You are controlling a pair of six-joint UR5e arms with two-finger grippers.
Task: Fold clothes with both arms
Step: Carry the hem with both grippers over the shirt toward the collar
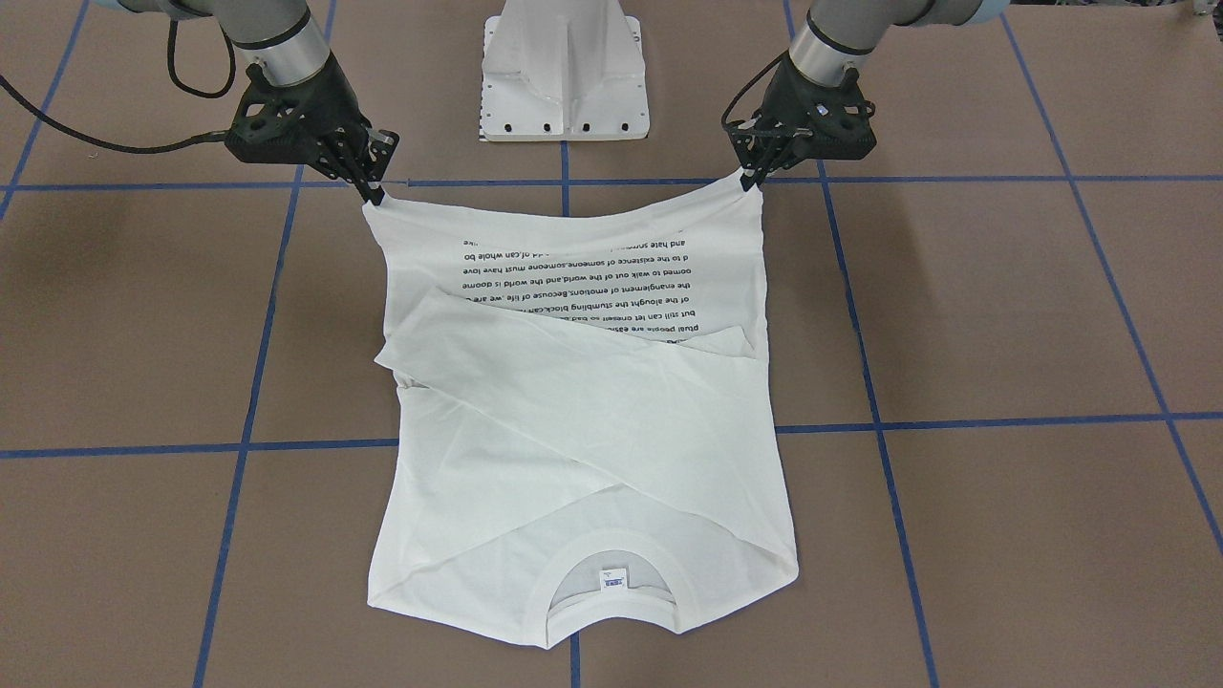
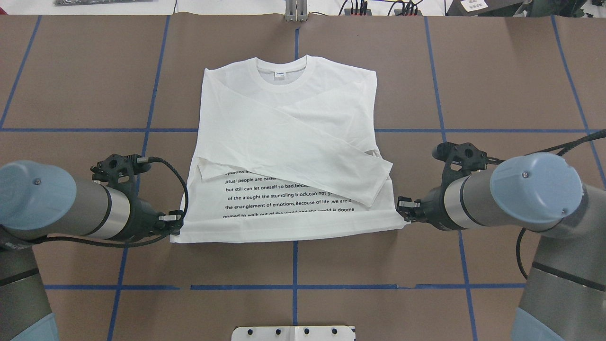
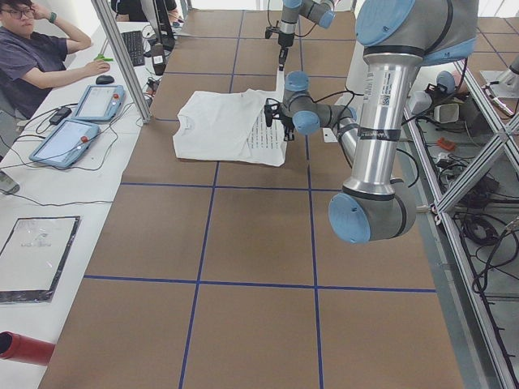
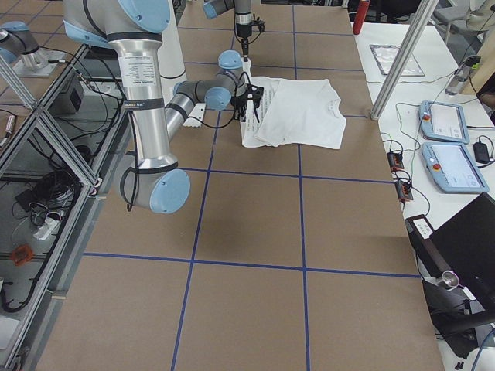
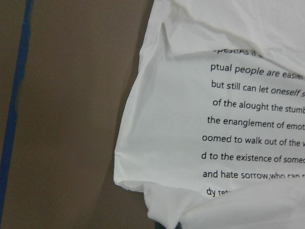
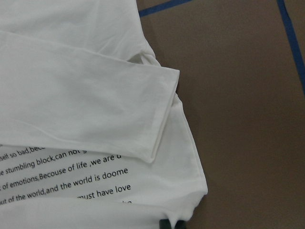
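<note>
Centrally, the white long-sleeved T-shirt is laid flat on the brown table, printed side up, with both sleeves crossed over the chest. Its long axis is directed away from the robot: the collar is placed at the far end, the hem at the near end. The hem's two corners are pinched, one by the left gripper, one by the right gripper, each closed on the cloth and each equally near its corner. The hem is judged to be carried next straight forward toward the collar, in step, so that the fold is kept square.
</note>
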